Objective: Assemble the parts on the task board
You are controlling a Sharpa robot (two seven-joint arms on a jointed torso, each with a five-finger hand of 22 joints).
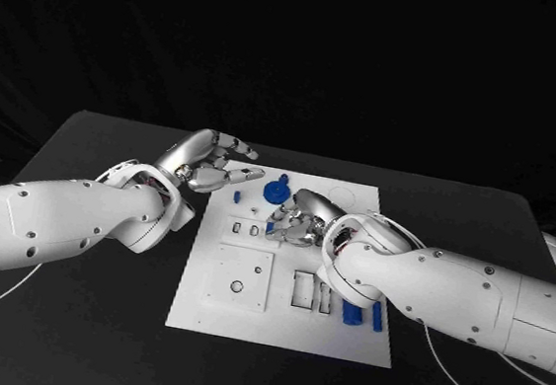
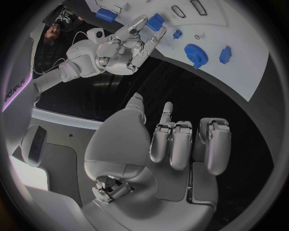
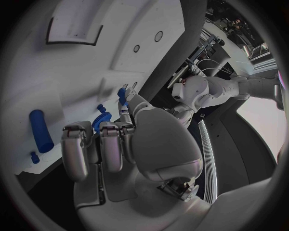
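Note:
The white task board (image 1: pixel 282 325) lies in the middle of the black table. My right hand (image 1: pixel 302 223) hovers low over the board's middle and pinches a small blue part (image 2: pixel 156 21) between its fingertips; the same part (image 3: pixel 122 94) shows at the fingertips in the right wrist view. A blue gear (image 1: pixel 275 192) sits on the board just beyond that hand. My left hand (image 1: pixel 213 163) is raised at the board's far left edge, fingers apart and holding nothing. A small blue piece (image 1: pixel 238 194) lies close under it.
Two long blue parts (image 1: pixel 353 314) lie near the board's right edge, close to my right forearm. Slots and holes (image 1: pixel 236 287) mark the near half of the board. Bare black table (image 1: pixel 80 340) spreads on both sides.

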